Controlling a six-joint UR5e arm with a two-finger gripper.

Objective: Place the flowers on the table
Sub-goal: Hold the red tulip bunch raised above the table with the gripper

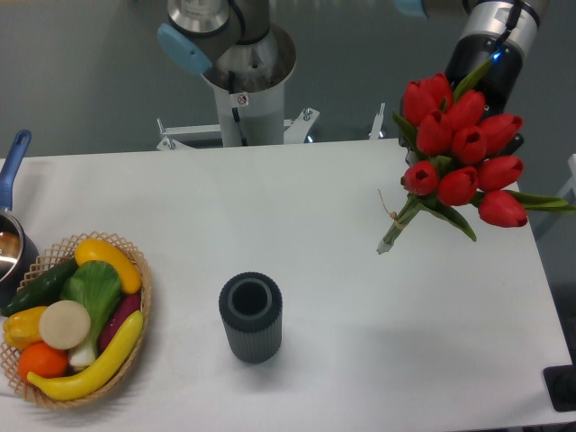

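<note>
The flowers [461,153], a bunch of red tulips with green leaves and tan string round the stems, hang tilted over the right end of the white table [360,297]. The stem ends [387,243] point down and to the left. My gripper [509,137] comes down from the top right, directly behind the blooms. The blooms hide its fingers almost entirely, and it appears to be shut on the bunch and holding it above the tabletop.
A dark grey ribbed vase [250,317] stands upright at the front middle. A woven basket of vegetables [74,317] sits at the front left, with a blue-handled pot [11,225] behind it. The robot base [241,81] is at the back middle. A dark object [562,387] is at the right front corner.
</note>
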